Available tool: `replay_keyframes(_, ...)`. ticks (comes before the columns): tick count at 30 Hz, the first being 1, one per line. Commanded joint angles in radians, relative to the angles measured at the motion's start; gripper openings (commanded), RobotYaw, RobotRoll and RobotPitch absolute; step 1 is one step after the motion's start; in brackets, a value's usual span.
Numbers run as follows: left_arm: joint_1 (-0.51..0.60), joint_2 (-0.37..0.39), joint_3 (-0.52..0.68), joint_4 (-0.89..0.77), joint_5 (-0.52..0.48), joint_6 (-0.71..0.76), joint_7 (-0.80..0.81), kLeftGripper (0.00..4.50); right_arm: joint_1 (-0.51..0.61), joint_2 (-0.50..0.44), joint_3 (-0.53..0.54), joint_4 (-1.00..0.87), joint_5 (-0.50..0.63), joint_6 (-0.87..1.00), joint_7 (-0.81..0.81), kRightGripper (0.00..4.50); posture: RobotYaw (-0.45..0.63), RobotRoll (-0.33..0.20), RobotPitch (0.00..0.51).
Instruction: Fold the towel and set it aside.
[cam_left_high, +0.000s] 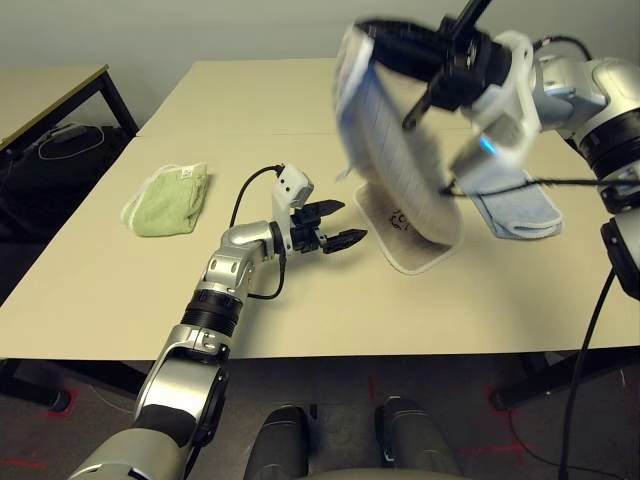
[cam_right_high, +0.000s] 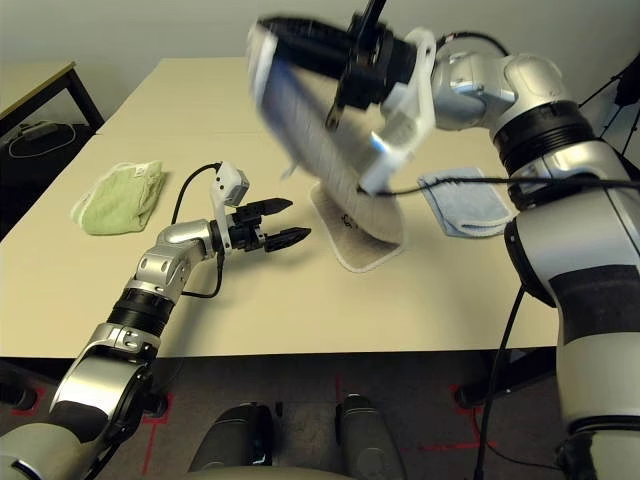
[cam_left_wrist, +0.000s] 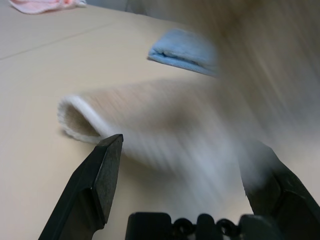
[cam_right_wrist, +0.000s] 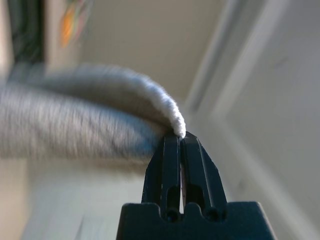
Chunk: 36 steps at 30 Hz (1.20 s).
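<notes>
- The step in hand looks like lifting and shaking out the towel, before any fold: the right gripper is raised high above the table, its fingers pressed tight together on one edge of the towel.
- The towel hangs from that pinch in a long sweep, blurred as if swinging. Its lower end rests on the table near the middle, a little toward the right edge, just beside the blue towel.
- In the right wrist view the white stitched edge sits right at the fingertips, so the grip is thin, on the hem alone.
- The left gripper hovers low over the table just beside the towel's resting end, fingers spread wide and holding nothing.
- The green towel lies well apart toward the left edge, no part of this.
- Next, by my reading, the lifted edge has to be raised higher so the towel hangs open; the left gripper is well placed to go to its lower corner.
- The fold is not yet begun, and setting aside comes after.
</notes>
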Motion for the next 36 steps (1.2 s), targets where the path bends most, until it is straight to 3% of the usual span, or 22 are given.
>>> replay_keyframes(1,-0.008,-0.004,-0.007,0.020,0.013,-0.007,0.004,4.50,-0.014,-0.093,-0.040,0.104,-0.088,0.189,-0.068,0.06,-0.01,0.000,0.039)
replay_keyframes(22,-0.052,-0.022,-0.004,0.084,0.019,-0.018,0.015,4.50,-0.105,-0.007,-0.018,0.143,-0.214,0.216,-0.209,0.06,-0.01,0.000,0.034)
replay_keyframes(29,-0.068,0.049,-0.035,0.119,0.078,0.028,0.010,4.50,-0.113,-0.021,-0.024,0.163,-0.223,0.249,-0.236,0.06,-0.01,0.000,0.036)
replay_keyframes(36,-0.076,0.040,-0.034,0.134,0.084,0.022,0.014,4.50,-0.176,-0.021,-0.012,0.171,-0.262,0.281,-0.298,0.06,-0.01,0.000,0.034)
